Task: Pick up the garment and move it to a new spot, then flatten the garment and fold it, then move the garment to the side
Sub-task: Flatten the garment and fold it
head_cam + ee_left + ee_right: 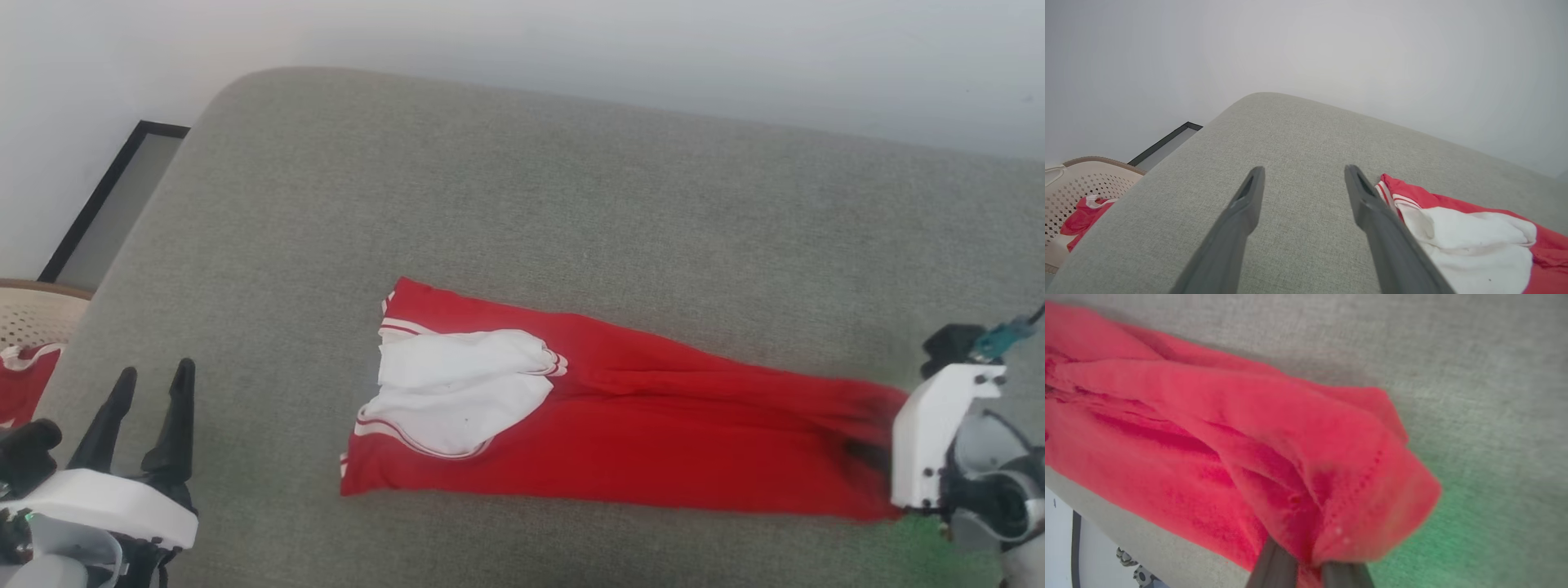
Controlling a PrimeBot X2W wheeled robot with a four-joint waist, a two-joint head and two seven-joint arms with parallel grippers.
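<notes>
The thin, limp garment lies mid-frame on the padded counter, its right end pinched in the closed right pincer; the gaping left pincer, lower left, would best take the sleeved end.

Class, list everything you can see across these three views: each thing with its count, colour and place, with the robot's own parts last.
garment: one, bright red with white sleeve ends, stretched across the padded surface
padded surface: one, grey fabric, under the garment
basket: one, beige, perforated, beside the surface's left edge
cloth: one, red with white edge, inside the basket
framed panel: one, dark frame, by the wall, left of the surface
wall: one, pale grey, behind the surface
left gripper: one, dark fingers, open, left of the garment
right gripper: one, dark fingers, shut on the garment's right end
</notes>
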